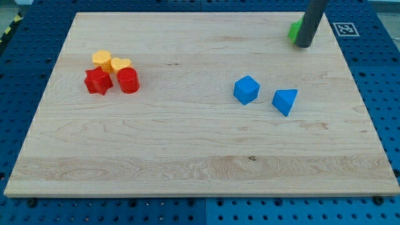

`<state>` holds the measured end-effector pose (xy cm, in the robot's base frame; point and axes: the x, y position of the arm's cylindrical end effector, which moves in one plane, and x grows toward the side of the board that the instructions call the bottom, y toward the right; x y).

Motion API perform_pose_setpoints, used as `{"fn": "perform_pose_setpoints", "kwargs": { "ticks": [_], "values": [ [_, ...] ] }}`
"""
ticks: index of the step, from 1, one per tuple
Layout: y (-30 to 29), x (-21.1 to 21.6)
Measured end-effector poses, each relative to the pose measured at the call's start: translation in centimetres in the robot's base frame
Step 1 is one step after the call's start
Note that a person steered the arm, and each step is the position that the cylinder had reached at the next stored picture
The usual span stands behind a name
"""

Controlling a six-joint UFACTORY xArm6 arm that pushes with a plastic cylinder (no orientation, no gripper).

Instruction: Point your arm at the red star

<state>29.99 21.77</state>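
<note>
The red star (98, 82) lies at the view's left on the wooden board (187, 144), touching a red cylinder (128, 80) on its right. A yellow block (102, 59) and a yellow heart (120, 64) sit just above them. My tip (304, 45) rests near the board's top right edge, far to the right of the red star. A green block (294, 30) is partly hidden behind the rod.
A blue cube (246, 89) and a blue triangular block (284, 100) lie right of the board's middle, below my tip. A blue pegboard (387, 94) surrounds the board.
</note>
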Motion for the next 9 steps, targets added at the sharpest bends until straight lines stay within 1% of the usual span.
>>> {"fn": "perform_pose_setpoints", "kwargs": {
  "ticks": [2,3,4,5,6,8,9],
  "values": [
    [0.2,-1.8],
    [-2.3,-1.5],
    [-6.4,0.7],
    [-6.5,6.9],
    [-6.1,9.6],
    [-6.7,9.5],
    [-14.2,7.6]
  ]
}}
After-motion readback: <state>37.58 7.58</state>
